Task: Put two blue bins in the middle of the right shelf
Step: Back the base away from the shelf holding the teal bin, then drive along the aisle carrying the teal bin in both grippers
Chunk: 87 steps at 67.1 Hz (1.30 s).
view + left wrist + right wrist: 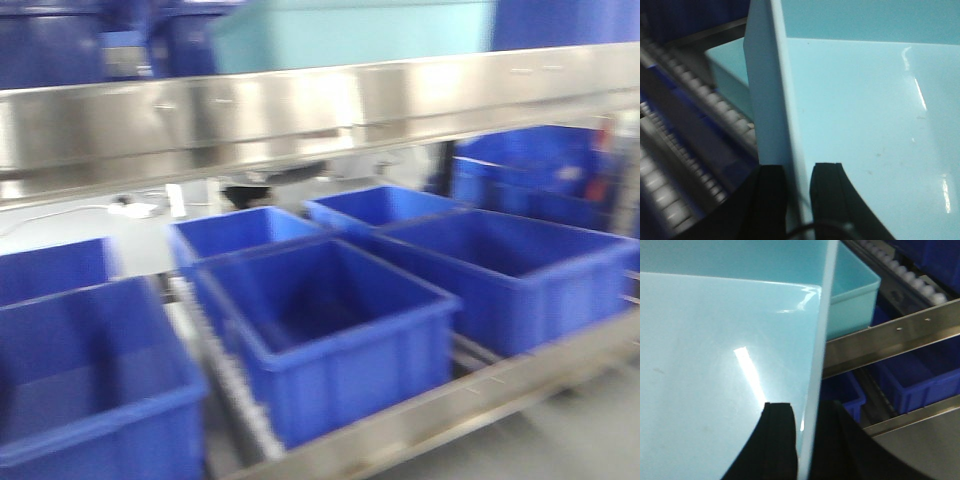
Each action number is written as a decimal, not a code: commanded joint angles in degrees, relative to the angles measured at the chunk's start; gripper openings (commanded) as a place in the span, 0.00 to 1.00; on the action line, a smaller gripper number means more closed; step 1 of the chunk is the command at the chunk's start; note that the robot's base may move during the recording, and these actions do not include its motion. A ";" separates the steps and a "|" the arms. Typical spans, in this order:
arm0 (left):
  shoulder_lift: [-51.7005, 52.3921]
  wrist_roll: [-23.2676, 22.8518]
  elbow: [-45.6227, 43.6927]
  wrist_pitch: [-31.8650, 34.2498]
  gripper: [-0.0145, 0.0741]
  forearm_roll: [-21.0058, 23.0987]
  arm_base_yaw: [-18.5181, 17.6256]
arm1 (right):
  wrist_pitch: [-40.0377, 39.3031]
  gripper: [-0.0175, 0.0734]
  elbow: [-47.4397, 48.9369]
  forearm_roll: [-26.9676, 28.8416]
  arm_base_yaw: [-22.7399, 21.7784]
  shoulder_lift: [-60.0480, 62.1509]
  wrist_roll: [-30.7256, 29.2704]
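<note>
so the left tool and right tool each pinch tight on a wall of the pale blue bin, second pale bin sitting just past the right tool.

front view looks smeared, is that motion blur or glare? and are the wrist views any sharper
Front view: motion blur smears everything, and the steel rail carries washed-out reflections. Left wrist view: thin glare streaks on the pale bin, rollers beside it soft. Right wrist view: one bright glare patch on the bin floor, edges crisper.
</note>
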<state>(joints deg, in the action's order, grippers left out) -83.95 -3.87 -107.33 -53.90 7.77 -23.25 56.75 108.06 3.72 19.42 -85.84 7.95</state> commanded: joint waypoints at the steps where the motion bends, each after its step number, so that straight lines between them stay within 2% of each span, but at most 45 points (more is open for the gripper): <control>1: 0.86 0.68 -0.95 5.24 0.04 2.21 0.03 | -3.34 0.02 0.54 -0.22 -0.36 0.39 -1.16; 23: 0.86 0.68 -0.95 10.79 0.04 2.21 0.03 | -3.46 0.02 0.54 -0.22 -0.36 0.39 -1.16; 87: 0.86 0.68 -0.95 10.79 0.04 2.21 0.03 | -3.46 0.02 0.54 -0.22 -0.36 0.39 -1.16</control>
<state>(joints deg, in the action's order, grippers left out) -83.95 -3.07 -107.33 -47.24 7.63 -23.25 55.13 108.06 3.58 19.21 -85.84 7.95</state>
